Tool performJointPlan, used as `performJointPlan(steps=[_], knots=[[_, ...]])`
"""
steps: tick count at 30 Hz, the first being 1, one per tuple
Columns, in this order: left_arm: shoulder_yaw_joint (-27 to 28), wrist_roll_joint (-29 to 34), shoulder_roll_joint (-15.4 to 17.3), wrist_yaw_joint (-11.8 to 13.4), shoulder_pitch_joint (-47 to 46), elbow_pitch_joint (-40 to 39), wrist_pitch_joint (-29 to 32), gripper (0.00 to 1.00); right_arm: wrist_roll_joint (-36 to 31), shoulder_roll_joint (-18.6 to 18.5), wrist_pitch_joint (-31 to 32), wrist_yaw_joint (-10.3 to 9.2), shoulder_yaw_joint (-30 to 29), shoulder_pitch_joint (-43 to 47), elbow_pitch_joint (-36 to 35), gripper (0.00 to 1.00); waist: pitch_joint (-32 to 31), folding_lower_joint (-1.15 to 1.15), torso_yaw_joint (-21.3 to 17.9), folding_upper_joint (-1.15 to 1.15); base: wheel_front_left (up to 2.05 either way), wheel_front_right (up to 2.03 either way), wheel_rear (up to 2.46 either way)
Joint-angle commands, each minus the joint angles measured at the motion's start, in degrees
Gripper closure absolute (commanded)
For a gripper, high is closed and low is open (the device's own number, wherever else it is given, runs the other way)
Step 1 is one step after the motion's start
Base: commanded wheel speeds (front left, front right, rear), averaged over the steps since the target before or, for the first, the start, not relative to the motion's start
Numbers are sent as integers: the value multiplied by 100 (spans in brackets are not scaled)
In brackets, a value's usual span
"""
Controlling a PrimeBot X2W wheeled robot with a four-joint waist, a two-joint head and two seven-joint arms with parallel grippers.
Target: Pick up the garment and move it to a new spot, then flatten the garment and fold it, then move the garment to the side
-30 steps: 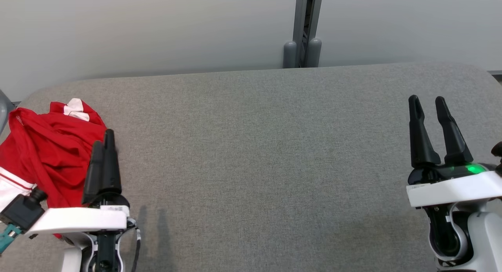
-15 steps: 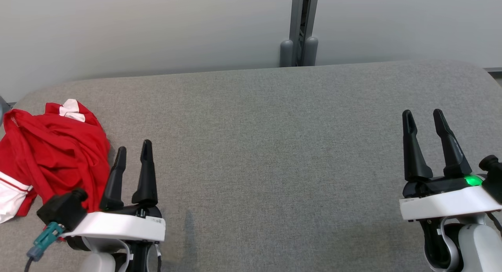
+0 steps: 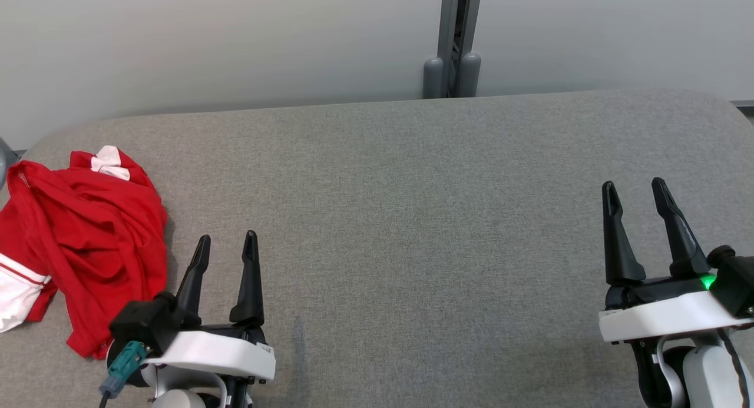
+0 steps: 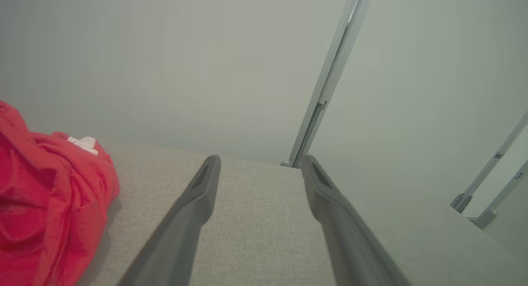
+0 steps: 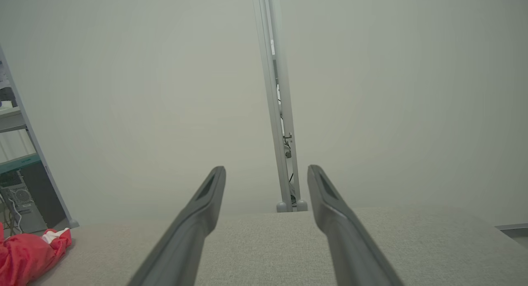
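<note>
The garment [image 3: 82, 237] is a crumpled red piece with white trim, lying in a heap at the far left of the grey padded table [image 3: 412, 219]. It also sits at the left edge in the left wrist view, garment [image 4: 45, 207], and small at the lower left in the right wrist view, garment [image 5: 29, 255]. My left gripper [image 3: 227, 243] stands open just right of the heap, apart from it, with nothing between its fingers. My right gripper [image 3: 633, 187] is open at the far right, also empty.
A pale wall runs behind the table, with a grey upright post [image 3: 453, 43] at its back middle. A shelf frame with equipment [image 5: 20, 187] stands off the table's left end. The table's rounded corners lie at far left and far right.
My left gripper has drawn back from over the garment, toward the right and the near edge, and turned so its open fingers show side by side. The right gripper sank slightly toward me.
</note>
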Motion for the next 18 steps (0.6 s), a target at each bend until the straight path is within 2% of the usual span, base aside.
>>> performJointPlan(steps=[1, 18], knots=[[-23, 157, 26, 58, 1, -19, -49, 0, -136, -44, -58, 0, 5, -6, -21, 0, 3, 0, 4, 0, 0, 0, 0], [-139, 799, 32, 215, 74, 214, -268, 0, -529, -58, -238, 0, 225, -41, 405, 0, 82, 0, -16, 0, 0, 0, 0]])
